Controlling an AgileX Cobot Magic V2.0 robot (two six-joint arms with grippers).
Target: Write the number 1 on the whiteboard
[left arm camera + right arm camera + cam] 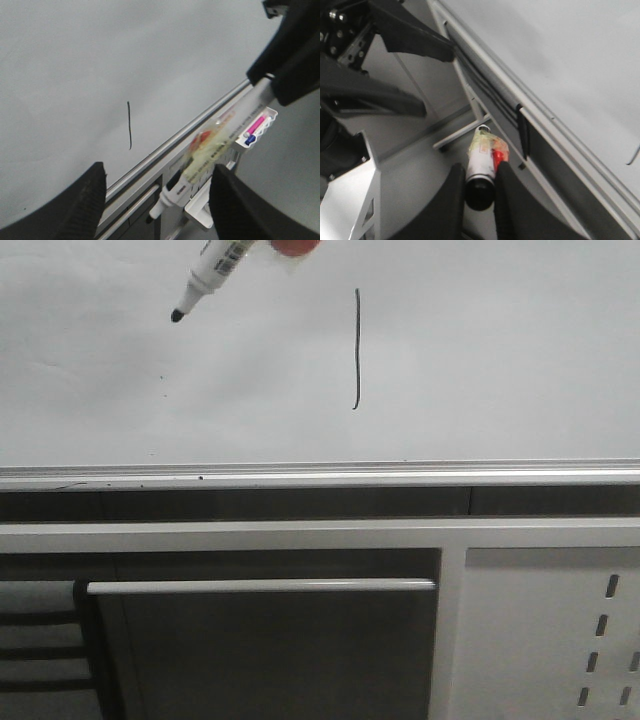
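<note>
1. Marker [481, 167] is clamped in right pincer [479, 200], tip off the whiteboard [500, 360].
2. Number 1 [356, 350] is drawn mid-board, above bottom rail [320, 476].
3. Left pincer [157, 200] is spread wide, nothing held.

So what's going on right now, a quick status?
Right gripper shut on marker, left gripper open. Number 1 drawn on whiteboard. Marker tip off the board.

Lab or office corner: whiteboard [480, 350], perforated metal panel [560, 640], grey frame rails [260, 586].
</note>
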